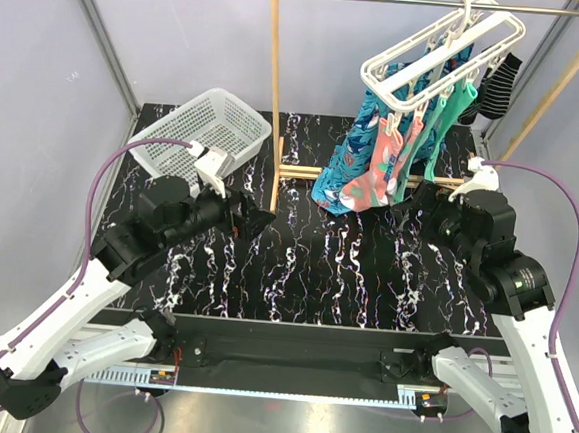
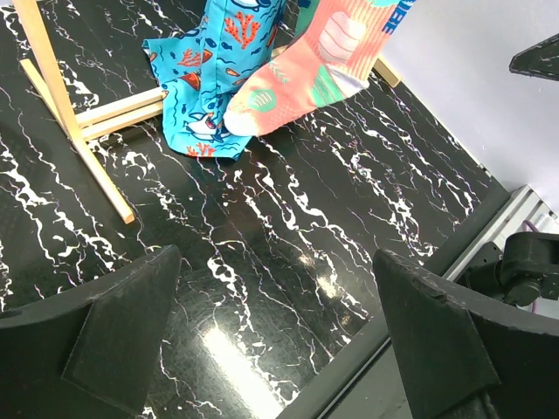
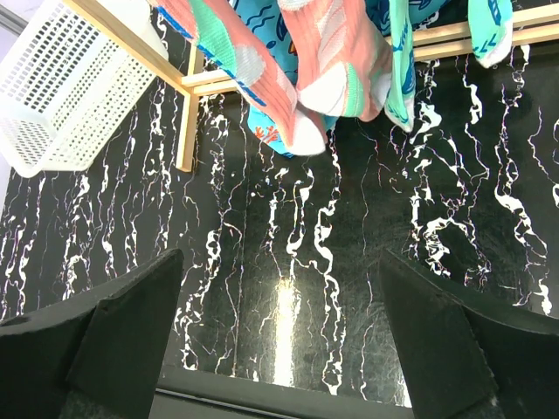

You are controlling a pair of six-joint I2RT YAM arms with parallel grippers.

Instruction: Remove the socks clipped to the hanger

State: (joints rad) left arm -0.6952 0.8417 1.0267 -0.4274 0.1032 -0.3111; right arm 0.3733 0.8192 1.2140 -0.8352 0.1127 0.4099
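Note:
The white slatted hanger [image 1: 443, 46] hangs tilted from the rack's top rail at the back right. Clipped under it are coral-pink socks [image 1: 386, 162], teal-green socks [image 1: 440, 128] and a black-and-white striped sock [image 1: 495, 87]. My left gripper [image 1: 256, 220] is open and empty, high over the table, left of the socks. My right gripper [image 1: 411, 201] is open and empty, just below and in front of them. In the left wrist view a coral sock [image 2: 306, 78] hangs ahead of the open gripper [image 2: 275, 323]. In the right wrist view coral socks [image 3: 336, 61] and teal socks [image 3: 399, 61] hang above the open gripper [image 3: 279, 340].
A blue shark-print cloth [image 1: 346, 166] hangs beside the socks, reaching the table. The tall wooden rack [image 1: 274, 75] stands at the back, its base rails [image 2: 113, 109] on the black marbled table [image 1: 315, 269]. A white mesh basket [image 1: 204, 130] sits at the back left.

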